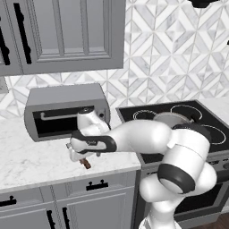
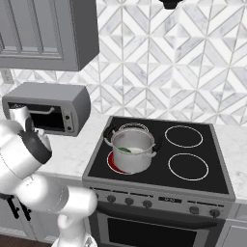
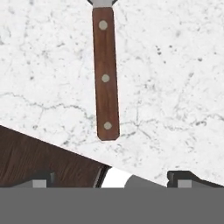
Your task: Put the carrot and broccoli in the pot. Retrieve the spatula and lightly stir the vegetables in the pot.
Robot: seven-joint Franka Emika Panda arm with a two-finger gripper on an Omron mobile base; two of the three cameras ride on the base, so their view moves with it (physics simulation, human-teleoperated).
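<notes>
While the arm is reaching out low over the marble bench [image 1: 31,156], the end effector [image 3: 111,179] is hovering just above the spatula [image 3: 105,74] with its fingertips [image 3: 41,181] spread wide and nothing between them. That wide stance makes sense, judging by the task: the wooden handle is lying flat on the stone, running straight away from the hand, so the jaws need room to drop either side of it. In the left base view only the handle's reddish end [image 1: 86,164] is peeking out beneath the hand, near the bench's front edge and in front of the toaster oven [image 1: 67,109].

Over on the stove [image 2: 193,159], the pot [image 2: 131,149] is sitting on the near left burner, well apart from the spatula. Something green, likely the broccoli [image 2: 125,150], is showing inside it; the carrot I cannot make out, as the pot's wall is hiding most of the inside. The spatula's grey blade is cut off at the top of the hand view, only its neck showing.
</notes>
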